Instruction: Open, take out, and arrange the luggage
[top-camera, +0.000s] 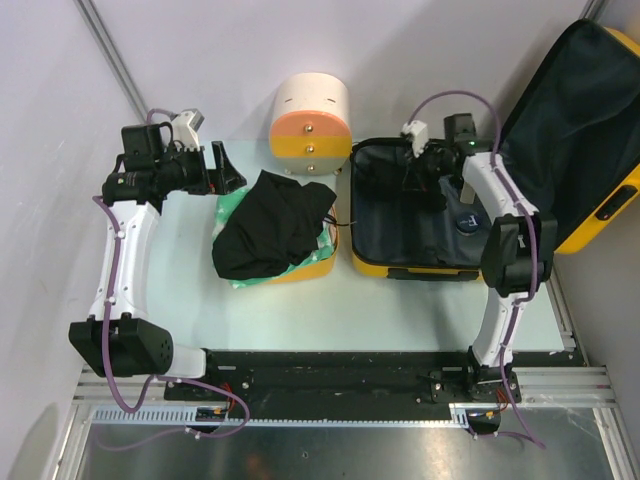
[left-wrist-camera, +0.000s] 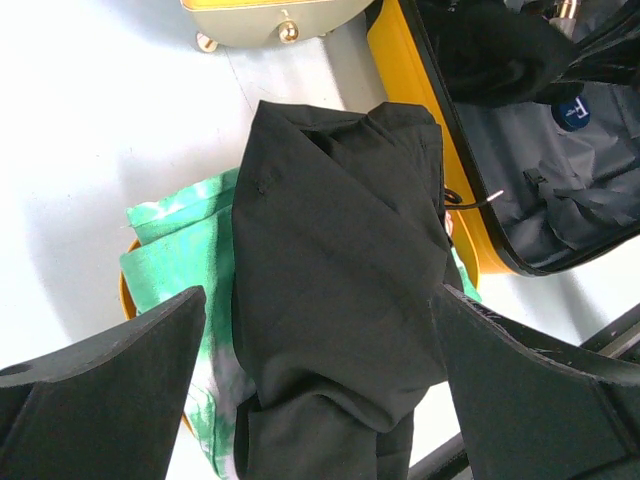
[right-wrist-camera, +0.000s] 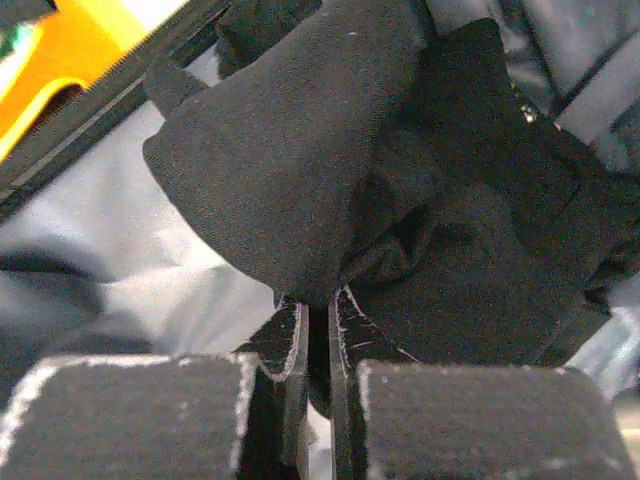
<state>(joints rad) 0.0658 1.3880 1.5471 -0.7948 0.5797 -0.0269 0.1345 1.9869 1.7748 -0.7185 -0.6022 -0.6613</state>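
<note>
**Open luggage (top-camera: 400, 268), right gripper (right-wrist-camera: 318, 310) clamped inside**

The luggage lies open at the table's right side. At its far end the right gripper pinches a black cloth (right-wrist-camera: 300, 170). The left gripper (top-camera: 228, 170), jaws wide apart, hovers far left.

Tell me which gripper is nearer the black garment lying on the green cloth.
Left. The left gripper hangs open beside that garment; the right gripper is inside the luggage, shut on another black cloth.

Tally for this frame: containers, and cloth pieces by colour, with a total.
Containers: 3, luggage, yellow tub, cream-and-orange cylinder
Black cloth: 2, draped garment, bundle inside the luggage
Green cloth: 1
Total: 6
</note>
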